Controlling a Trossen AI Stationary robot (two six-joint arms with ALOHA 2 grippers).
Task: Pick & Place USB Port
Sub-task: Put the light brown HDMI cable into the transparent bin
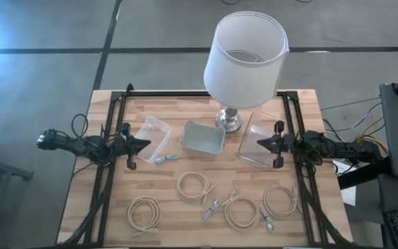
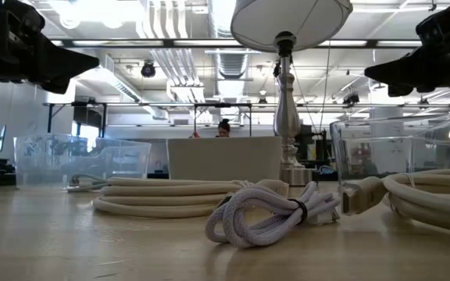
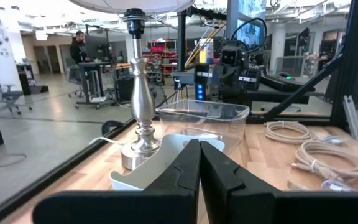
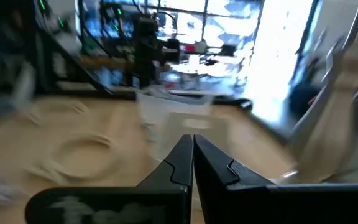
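Several coiled white USB cables lie flat on the near half of the wooden table, among them one (image 1: 193, 185), another (image 1: 144, 211) and a third (image 1: 241, 212). A small bundled cable (image 1: 166, 159) rests near the left clear container (image 1: 156, 135); another bundle (image 2: 268, 212) lies up front in the low view. My left gripper (image 1: 146, 144) (image 3: 199, 149) hovers shut over the left clear container's edge, holding nothing. My right gripper (image 1: 258, 143) (image 4: 192, 142) hovers shut over the right clear container (image 1: 261, 138), also holding nothing.
A lamp with a white shade (image 1: 246, 52) stands on its metal base (image 1: 229, 122) at the table's far middle. A grey tray (image 1: 202, 137) sits between the two clear containers. Black frame rails (image 1: 116, 104) run along the table's sides. A person stands in the room beyond.
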